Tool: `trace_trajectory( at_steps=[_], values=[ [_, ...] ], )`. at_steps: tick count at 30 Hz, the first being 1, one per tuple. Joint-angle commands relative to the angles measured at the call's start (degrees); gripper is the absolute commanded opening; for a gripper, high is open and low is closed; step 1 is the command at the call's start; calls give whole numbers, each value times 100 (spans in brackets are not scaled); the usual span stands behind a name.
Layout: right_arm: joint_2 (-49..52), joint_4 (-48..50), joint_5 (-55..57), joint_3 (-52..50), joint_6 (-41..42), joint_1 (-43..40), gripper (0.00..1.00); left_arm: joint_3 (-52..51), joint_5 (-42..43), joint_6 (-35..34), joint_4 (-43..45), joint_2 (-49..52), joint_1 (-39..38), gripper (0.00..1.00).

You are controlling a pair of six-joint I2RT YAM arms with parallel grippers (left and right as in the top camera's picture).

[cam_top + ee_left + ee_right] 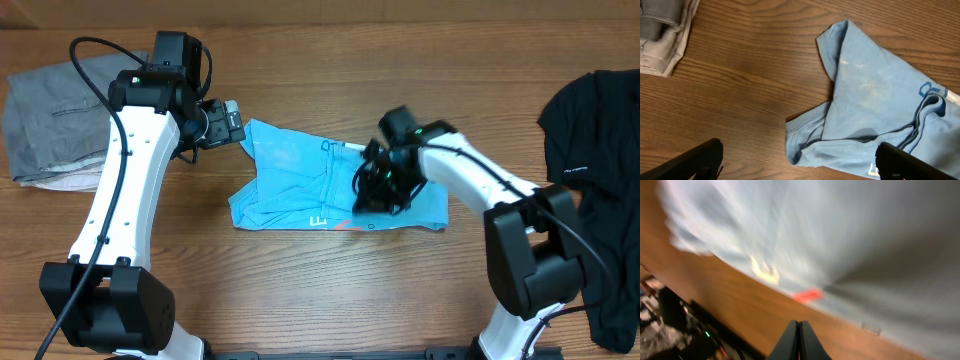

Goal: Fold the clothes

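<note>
Overhead, I am seeing my right hand pressed together over the T-shirt; my spread left hand should pinch its corner cleanly.

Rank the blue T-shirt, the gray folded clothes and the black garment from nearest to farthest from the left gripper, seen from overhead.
From the left gripper:
1. Blue T-shirt, right beside it, mid-table.
2. Gray folded clothes, at the table's left end.
3. Black garment, far right edge.

— Where's the T-shirt?
— Mid-table. A folded pile lies far left, another garment at the right edge.
— And the arms?
— The left gripper is beside its far-left corner, the right gripper on its right half.
</note>
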Motion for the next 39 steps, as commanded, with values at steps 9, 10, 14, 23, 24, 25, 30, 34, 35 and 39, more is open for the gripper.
trace_trajectory(
  at_steps=[9, 10, 14, 23, 24, 25, 30, 34, 35, 39],
  values=[
    [-188, 1274, 1191, 304, 503, 59, 4, 55, -55, -35, -11, -57, -11, 100],
    [-127, 1401, 1185, 304, 516, 129, 4, 55, -55, -33, -11, -57, -11, 100],
    [195, 1764, 1438, 304, 680, 243, 4, 55, -55, -33, -11, -57, -11, 100],
    [977, 3139, 1482, 304, 697, 247, 5, 55, -55, -35, -11, -57, -11, 100],
    [984, 3235, 1482, 304, 697, 247, 6, 55, -55, -35, -11, -57, -11, 100],
    [981, 3348, 1475, 308, 697, 247, 7, 55, -55, -35, -11, -57, -11, 100],
    [879, 3434, 1084, 450, 669, 223, 11, 55, -55, -33, -11, -57, -11, 100],
    [428, 2918, 684, 686, 378, 72, 19, 55, -61, -33, -11, -57, -11, 100],
    [269, 2699, 691, 745, 328, 15, 21, 55, -55, -35, -11, -57, -11, 100],
    [-577, 1528, 903, 918, 286, -345, 34, 55, -55, -35, -11, -57, -11, 100]
  ],
)
